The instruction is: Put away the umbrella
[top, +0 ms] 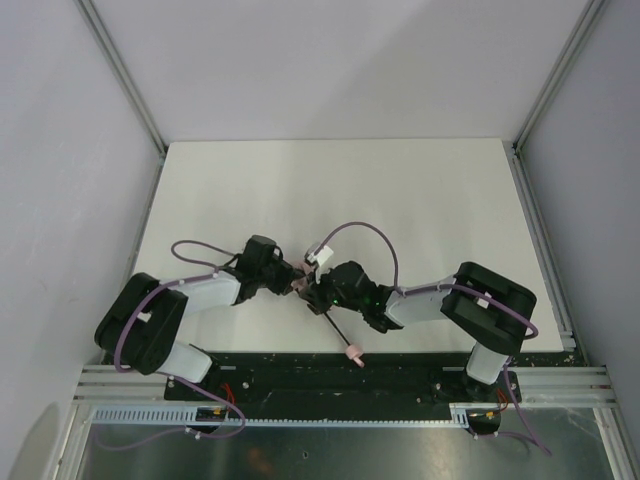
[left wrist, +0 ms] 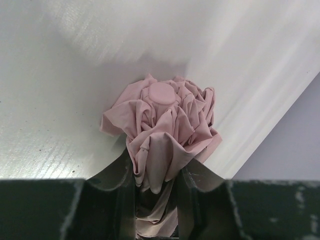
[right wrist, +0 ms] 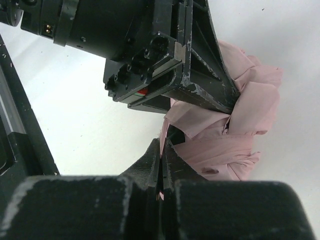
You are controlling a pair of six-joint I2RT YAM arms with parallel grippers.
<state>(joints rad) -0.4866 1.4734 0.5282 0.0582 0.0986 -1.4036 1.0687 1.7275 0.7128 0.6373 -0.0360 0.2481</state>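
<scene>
Bright, even light; blurred foregrounds

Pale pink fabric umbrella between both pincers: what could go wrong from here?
The left pincer clamps only bunched cloth of the pale pink fabric umbrella; it could slip or tear. The right pincer pinches just a thin pink edge. The slim black shaft points toward the black base rail and might snag.

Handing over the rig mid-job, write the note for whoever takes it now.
Left gripper: shut on the umbrella, around its bunched canopy.
Right gripper: shut, pinching a thin pink bit of it; strap or fabric, unclear.
The umbrella is between the arms over the table, black shaft extended, handle toward the bases.
Done: canopy gathered.
Left: fasten it, collapse the shaft, stow it.
</scene>
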